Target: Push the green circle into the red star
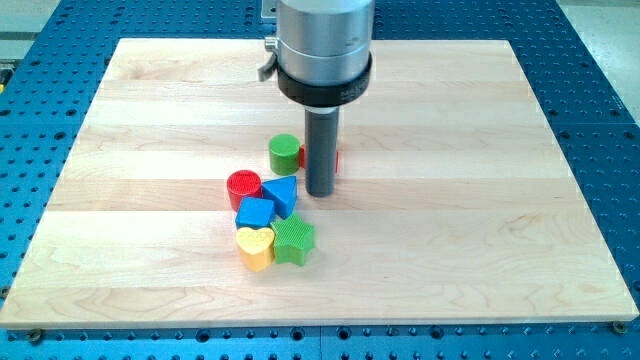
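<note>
The green circle (pixel 284 153) stands on the wooden board just left of the rod. The red star (pixel 335 159) is mostly hidden behind the rod; only small red slivers show on either side of it, right next to the green circle. My tip (pixel 320 192) rests on the board just below and to the right of the green circle, in front of the red star.
A cluster lies below-left of the tip: a red circle (pixel 243 187), a blue triangle (pixel 282 194), a blue cube (pixel 255 213), a yellow heart (pixel 254 246) and a green star (pixel 293 240). The board (pixel 480 200) sits on a blue perforated table.
</note>
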Tool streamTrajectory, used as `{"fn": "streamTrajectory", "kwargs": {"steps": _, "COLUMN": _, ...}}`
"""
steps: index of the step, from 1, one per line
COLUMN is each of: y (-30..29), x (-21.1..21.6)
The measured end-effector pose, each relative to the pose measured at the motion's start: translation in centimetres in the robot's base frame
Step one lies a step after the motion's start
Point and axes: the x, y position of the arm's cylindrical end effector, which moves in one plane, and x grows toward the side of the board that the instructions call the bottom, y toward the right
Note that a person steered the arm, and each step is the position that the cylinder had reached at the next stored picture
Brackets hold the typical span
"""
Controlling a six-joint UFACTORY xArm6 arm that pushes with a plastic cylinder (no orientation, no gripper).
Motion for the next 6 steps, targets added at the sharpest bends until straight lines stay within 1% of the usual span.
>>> {"fn": "streamTrajectory", "kwargs": {"steps": 1, "y": -6.7, "x": 0.6}}
{"fn": "streamTrajectory", "kwargs": {"steps": 2, "y": -8.2, "x": -1.4}}
{"fn": "streamTrajectory", "kwargs": {"steps": 3, "y": -6.3, "x": -4.1}}
{"fn": "streamTrajectory", "kwargs": {"steps": 5, "y": 3.7, "x": -5.1}}
{"fn": "streamTrajectory", "kwargs": {"steps": 6, "y": -0.1, "x": -5.1}}
